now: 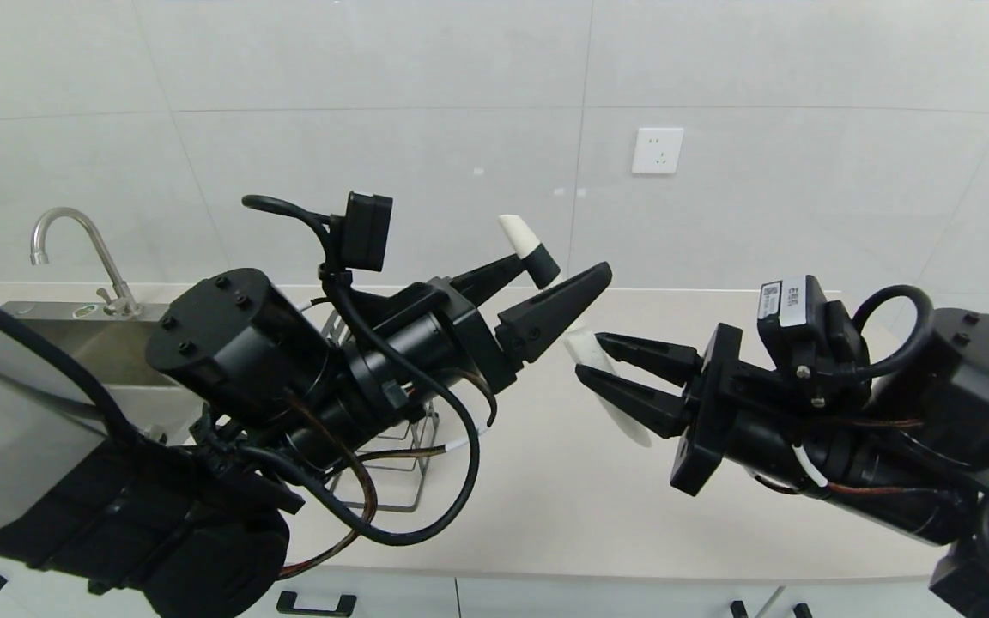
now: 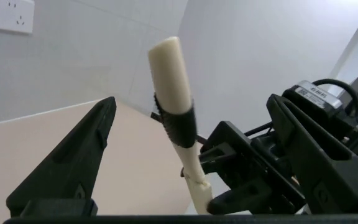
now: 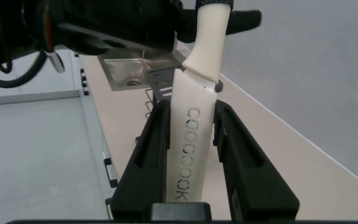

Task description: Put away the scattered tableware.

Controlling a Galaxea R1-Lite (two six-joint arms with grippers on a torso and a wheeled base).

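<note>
A white plastic utensil (image 1: 583, 346) with a black band near its handle end is held in the air above the counter (image 1: 546, 498). My right gripper (image 1: 589, 356) is shut on its wider lower part (image 3: 191, 149), with both fingers pressed against it. The handle (image 2: 169, 68) rises between the spread fingers of my left gripper (image 1: 567, 266), which is open. I cannot tell whether the handle touches either finger. The handle's white tip (image 1: 516, 233) sticks out past the left gripper.
A steel sink (image 1: 74, 330) with a curved faucet (image 1: 74, 245) sits at the counter's left end. A wire rack (image 1: 400, 463) stands on the counter below my left arm. A wall socket (image 1: 658, 150) is on the tiled wall. Cabinet handles (image 1: 314, 605) line the front.
</note>
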